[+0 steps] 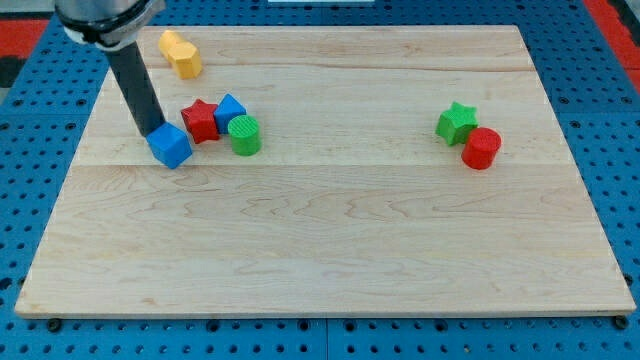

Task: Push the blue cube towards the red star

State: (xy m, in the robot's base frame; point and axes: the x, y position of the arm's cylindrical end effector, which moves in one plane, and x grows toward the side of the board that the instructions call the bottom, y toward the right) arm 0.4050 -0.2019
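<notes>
A blue cube [170, 146] lies on the wooden board [330, 230] at the view's left. My tip [150, 132] touches its upper left side. A red star [200, 121] lies just to the right of the cube and slightly higher, a small gap apart. A second blue block [231, 108] sits against the star's right side, and a green cylinder [244, 135] lies just below that block.
A yellow block [181, 54] lies near the board's top left. A green star [456, 122] and a red cylinder [481, 148] sit together at the right. The board rests on a blue pegboard surface [620, 120].
</notes>
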